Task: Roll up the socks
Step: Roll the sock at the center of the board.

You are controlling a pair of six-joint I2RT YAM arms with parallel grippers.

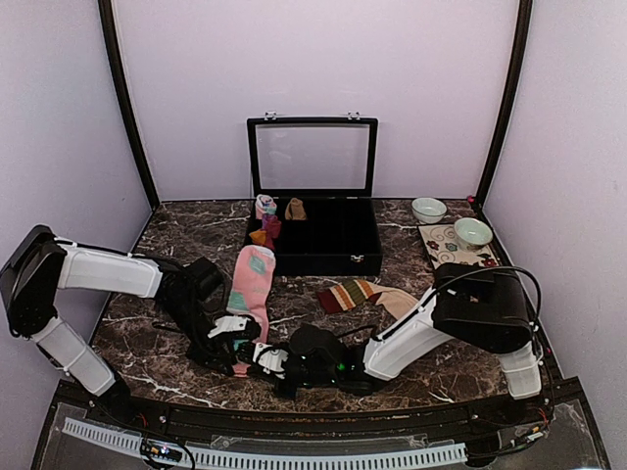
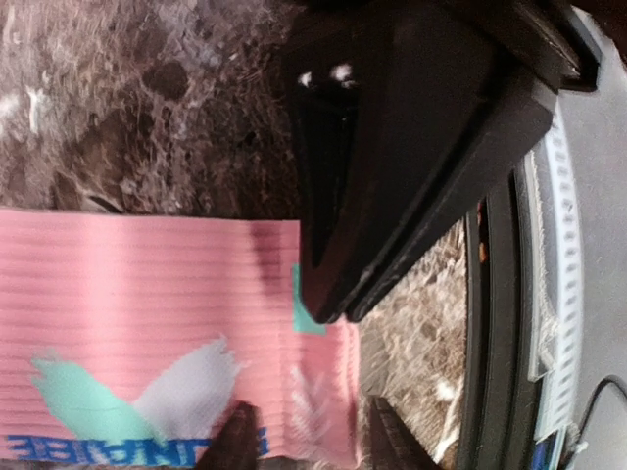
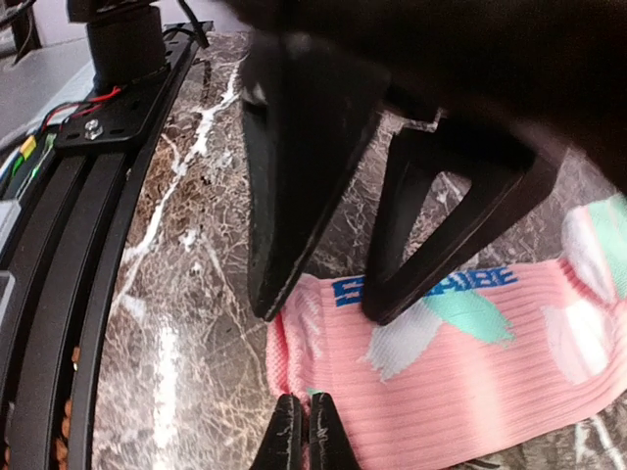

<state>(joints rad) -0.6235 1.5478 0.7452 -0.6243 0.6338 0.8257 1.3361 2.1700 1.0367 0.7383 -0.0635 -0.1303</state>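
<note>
Pinched pink sock by near end in shut right claw, with left claw narrowly apart; likely needed folding that end farward to start roll.

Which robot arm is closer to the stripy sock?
Right. The right arm lies just beside the striped sock, by its tan foot. The left arm is farther off, on the other side of the pink sock.
</note>
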